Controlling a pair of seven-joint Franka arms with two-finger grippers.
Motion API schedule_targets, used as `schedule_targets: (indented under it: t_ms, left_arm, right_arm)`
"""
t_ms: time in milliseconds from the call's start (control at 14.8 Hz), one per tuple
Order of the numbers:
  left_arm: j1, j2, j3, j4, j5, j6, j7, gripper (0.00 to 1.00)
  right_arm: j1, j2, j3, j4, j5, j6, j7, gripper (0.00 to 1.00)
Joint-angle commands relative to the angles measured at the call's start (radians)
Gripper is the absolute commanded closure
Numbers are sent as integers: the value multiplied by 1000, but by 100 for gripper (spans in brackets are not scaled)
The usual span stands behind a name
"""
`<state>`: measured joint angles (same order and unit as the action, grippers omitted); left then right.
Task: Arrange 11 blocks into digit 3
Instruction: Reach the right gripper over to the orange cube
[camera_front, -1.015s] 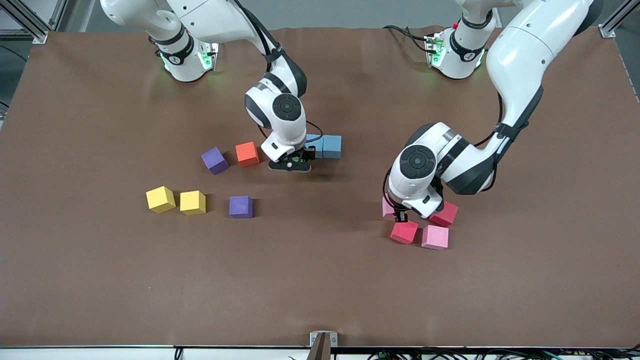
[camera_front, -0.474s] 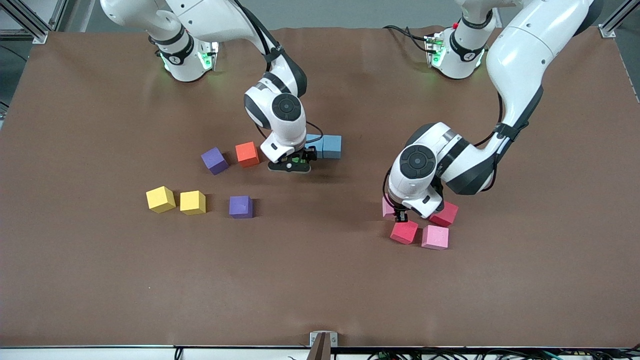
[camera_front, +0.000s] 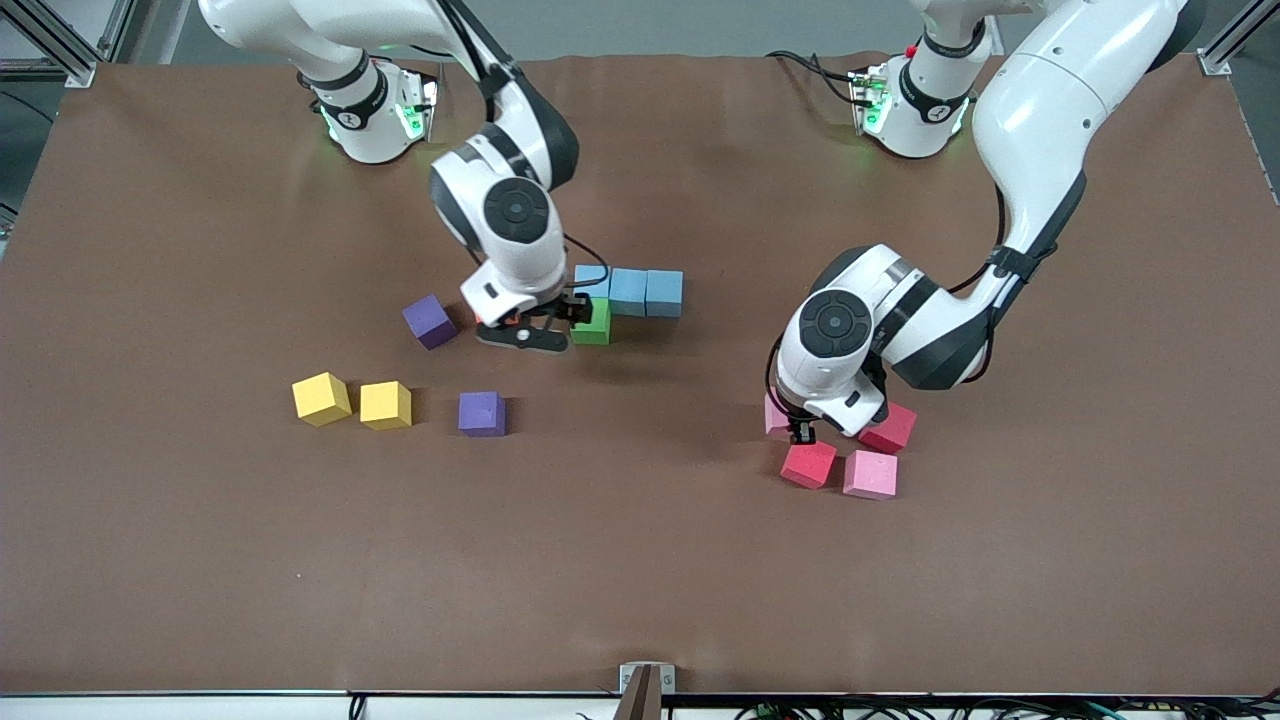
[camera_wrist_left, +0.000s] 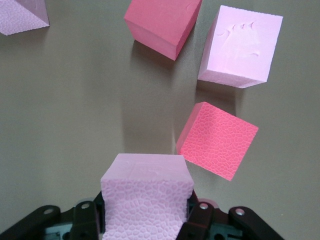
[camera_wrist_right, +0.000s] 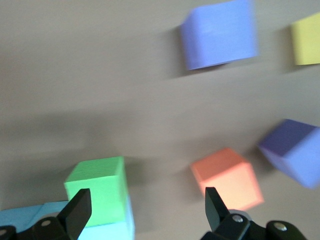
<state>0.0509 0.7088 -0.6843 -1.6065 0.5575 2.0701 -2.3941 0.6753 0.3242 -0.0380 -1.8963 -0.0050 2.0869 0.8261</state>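
Right wrist view: right gripper (camera_wrist_right: 145, 212) spread, empty, just released green block; orange block lies beyond right fingertip. Green block (camera_wrist_right: 97, 189) beside, touching blue row (camera_front: 628, 291). Left gripper (camera_wrist_left: 145, 220) pinching pink block (camera_wrist_left: 146, 192), low over counter (camera_front: 640, 560) among red blocks (camera_front: 808, 464).

Two white arms w/ black joint bands, round dark caps, black cables — green lights at bases.
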Motion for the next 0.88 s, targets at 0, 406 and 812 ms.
schedule_targets:
  t_ms: [0,406,812]
  left_arm:
    - [3,-8,0,-3,-18,-15,18,61]
    - [0,-8,0,-1,-18,-15,18,61]
    - [-2,-3,0,-1,-15,-13,18,61]
  right_arm:
    - [-84,-105,12,-30,0,-99,-5,0]
    - [-252,-132,9,130,-17,-409,-13,0]
    - [-298,-142,9,68,2,-340,65,0]
